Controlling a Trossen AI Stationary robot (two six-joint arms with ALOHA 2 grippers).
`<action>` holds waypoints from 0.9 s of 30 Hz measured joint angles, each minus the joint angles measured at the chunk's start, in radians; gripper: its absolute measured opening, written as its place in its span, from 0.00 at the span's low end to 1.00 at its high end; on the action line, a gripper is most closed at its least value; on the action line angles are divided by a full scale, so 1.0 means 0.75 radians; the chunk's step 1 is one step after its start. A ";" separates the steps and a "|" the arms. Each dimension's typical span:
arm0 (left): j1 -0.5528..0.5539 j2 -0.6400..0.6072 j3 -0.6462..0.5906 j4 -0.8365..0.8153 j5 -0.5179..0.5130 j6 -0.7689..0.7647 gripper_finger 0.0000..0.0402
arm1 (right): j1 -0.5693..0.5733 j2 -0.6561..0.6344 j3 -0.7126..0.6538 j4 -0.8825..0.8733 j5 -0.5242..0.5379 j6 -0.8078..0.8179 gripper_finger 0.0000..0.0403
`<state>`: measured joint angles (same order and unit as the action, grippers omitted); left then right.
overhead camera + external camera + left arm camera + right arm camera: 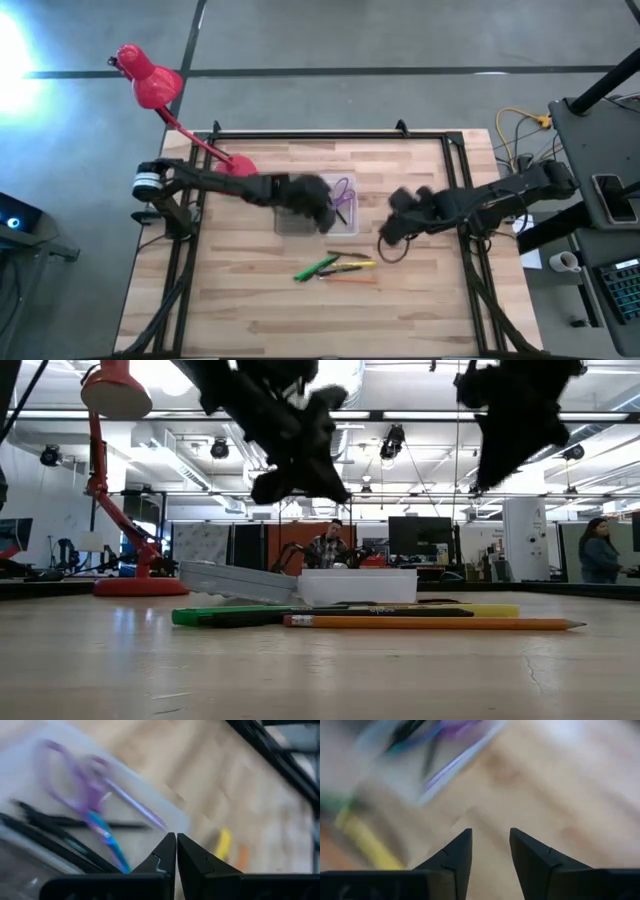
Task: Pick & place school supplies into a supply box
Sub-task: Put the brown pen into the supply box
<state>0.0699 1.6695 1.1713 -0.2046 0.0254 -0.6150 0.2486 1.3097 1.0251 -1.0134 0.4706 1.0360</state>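
Note:
The supply box (318, 212) lies open near the table's middle, with a grey half (240, 580) and a whitish-clear half (357, 585). Purple-handled scissors (80, 795), a purple pen (137, 807) and dark pens (60, 822) lie in the clear half. Green (315, 268), yellow (355, 264) and orange (352, 279) pens lie flat on the table, nearer than the box. My left gripper (328, 215) hangs shut above the box, raised clear of it in the low view (300, 480). My right gripper (385, 235) hovers open to the right of the box, also raised (510, 450).
A red desk lamp (150, 85) stands with its base (235, 165) at the table's far left, close behind the left arm. A black frame (330, 135) runs along the table's edges. Cables (520, 130) lie off the far right corner. Bare wood lies toward the near edge.

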 joint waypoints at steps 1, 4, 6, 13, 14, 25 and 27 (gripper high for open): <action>-0.046 -0.004 0.000 -0.010 0.001 0.021 0.00 | 0.016 0.000 -0.046 0.088 -0.083 -0.097 0.32; -0.166 -0.005 0.003 -0.087 -0.027 0.051 0.01 | 0.087 0.017 -0.175 0.394 -0.257 -0.326 0.34; -0.234 -0.005 -0.001 -0.137 -0.092 0.050 0.04 | 0.121 0.055 -0.233 0.589 -0.296 -0.429 0.36; -0.391 -0.006 -0.019 -0.211 -0.166 -0.080 0.26 | 0.137 0.345 -0.221 0.781 -0.279 -0.630 0.45; -0.410 -0.006 -0.019 -0.212 -0.170 -0.080 0.29 | 0.131 0.392 -0.202 0.783 -0.280 -0.634 0.46; -0.571 -0.006 -0.020 -0.276 -0.291 -0.237 0.35 | 0.095 0.771 0.063 0.743 -0.283 -0.641 0.44; -0.586 -0.007 -0.021 -0.300 -0.292 -0.260 0.35 | 0.080 0.798 0.094 0.728 -0.296 -0.621 0.40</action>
<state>-0.3694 1.6642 1.1557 -0.4297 -0.1939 -0.8096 0.3089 1.9080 1.0959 -0.4676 0.2487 0.5706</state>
